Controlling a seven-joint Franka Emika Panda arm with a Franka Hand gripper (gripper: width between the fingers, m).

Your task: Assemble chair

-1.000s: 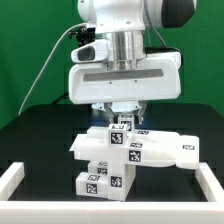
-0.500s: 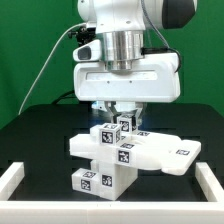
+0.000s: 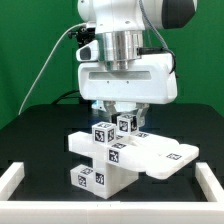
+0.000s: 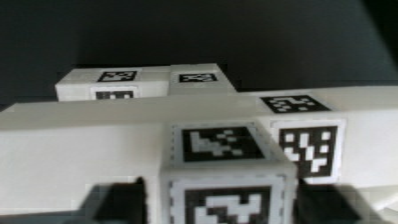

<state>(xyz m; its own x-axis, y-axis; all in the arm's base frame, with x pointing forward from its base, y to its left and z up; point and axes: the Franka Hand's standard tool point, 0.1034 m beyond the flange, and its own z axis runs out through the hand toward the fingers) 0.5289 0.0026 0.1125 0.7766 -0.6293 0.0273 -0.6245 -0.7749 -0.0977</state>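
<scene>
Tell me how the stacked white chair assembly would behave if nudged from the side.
The chair looks rigid: blocky plastic with square edges, so it should not flex or roll. It may tip or pivot, since the wide flat slab overhangs a narrower block below toward the exterior view's right. Whether the pieces are locked together cannot be seen, so a push might separate them.

Robotics lab: green backdrop (image 3: pixel 30 50), black table (image 3: pixel 40 125), white border rail (image 3: pixel 15 178).
</scene>
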